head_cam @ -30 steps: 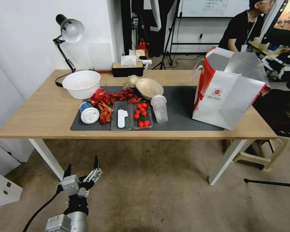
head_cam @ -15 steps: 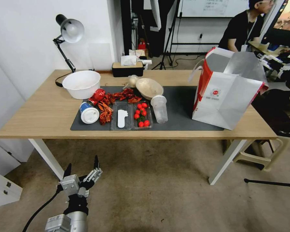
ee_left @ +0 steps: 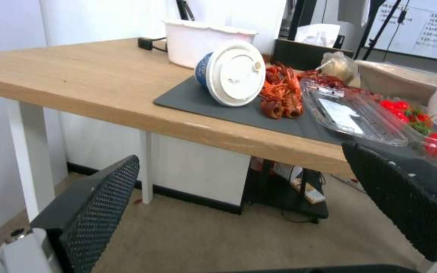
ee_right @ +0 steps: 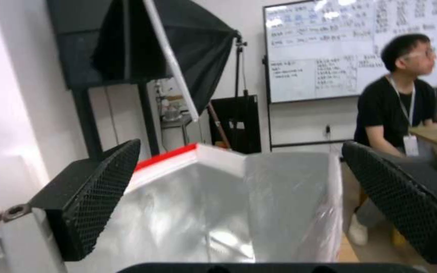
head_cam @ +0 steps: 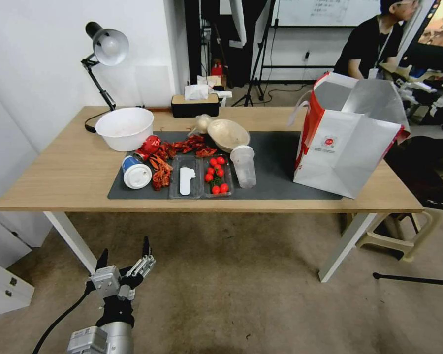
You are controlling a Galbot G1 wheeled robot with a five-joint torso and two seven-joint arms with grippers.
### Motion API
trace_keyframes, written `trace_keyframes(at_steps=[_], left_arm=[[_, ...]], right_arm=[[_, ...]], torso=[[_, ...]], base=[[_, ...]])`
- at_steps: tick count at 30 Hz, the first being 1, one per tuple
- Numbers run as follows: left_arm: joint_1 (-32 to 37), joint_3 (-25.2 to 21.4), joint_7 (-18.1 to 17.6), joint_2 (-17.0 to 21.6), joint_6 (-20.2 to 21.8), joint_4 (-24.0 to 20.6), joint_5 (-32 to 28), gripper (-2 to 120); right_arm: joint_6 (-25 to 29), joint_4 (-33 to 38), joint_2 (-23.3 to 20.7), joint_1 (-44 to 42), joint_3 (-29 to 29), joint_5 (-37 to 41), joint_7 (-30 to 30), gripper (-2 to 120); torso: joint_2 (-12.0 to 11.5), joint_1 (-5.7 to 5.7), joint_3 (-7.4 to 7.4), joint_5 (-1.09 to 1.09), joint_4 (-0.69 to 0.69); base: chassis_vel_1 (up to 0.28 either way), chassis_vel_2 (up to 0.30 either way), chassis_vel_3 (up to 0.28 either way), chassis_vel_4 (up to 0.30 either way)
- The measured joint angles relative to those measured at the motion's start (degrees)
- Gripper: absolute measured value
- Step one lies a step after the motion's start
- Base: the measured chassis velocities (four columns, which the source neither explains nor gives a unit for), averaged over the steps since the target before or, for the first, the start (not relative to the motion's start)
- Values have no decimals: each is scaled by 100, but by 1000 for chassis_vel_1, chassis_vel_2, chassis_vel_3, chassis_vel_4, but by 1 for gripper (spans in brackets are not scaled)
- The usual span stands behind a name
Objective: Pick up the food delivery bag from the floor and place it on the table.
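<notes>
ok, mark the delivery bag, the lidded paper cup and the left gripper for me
food delivery bag (head_cam: 352, 157): head view, on its white front panel below the red logo.
lidded paper cup (ee_left: 235, 74): left wrist view, on the middle of its white lid.
left gripper (head_cam: 124, 256): head view, midway between its open fingertips.

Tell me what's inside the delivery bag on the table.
Silver foil lining shows through the open top of the food delivery bag; the right tool, open, looks in. Its bottom and any contents are hidden by its walls.
</notes>
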Motion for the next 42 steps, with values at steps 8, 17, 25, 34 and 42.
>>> trace_keyframes(at_steps=[8, 17, 25, 34, 42], left_arm=[[-34, -23, 75, -32, -31, -19, -21, 100], [-83, -76, 343, -74, -291, -7, -42, 100], [-116, -115, 803, -54, -522, 42, -114, 100], [-204, -120, 1174, -12, -724, 192, -147, 100], [-316, -112, 1394, 80, -833, 347, -157, 100]], right_arm=[[872, 1109, 119, -1118, 467, -634, 1, 100], [1627, 2032, 704, -2073, 412, -1858, 141, 100], [2054, 2458, 1420, -3354, 444, -2784, 403, 100], [2532, 2496, 2824, -4628, 314, -3976, 895, 100], [3077, 2118, 3689, -5031, 122, -4478, 801, 100]], torso=[[0, -1, 0, -1, 1], [0, -1, 0, -1, 2], [0, -1, 0, -1, 1], [0, 0, 0, 2, -2], [0, 0, 0, 0, 1]], base=[[0, 0, 0, 0], [0, 0, 0, 0], [0, 0, 0, 0], [0, 0, 0, 0], [0, 0, 0, 0]])
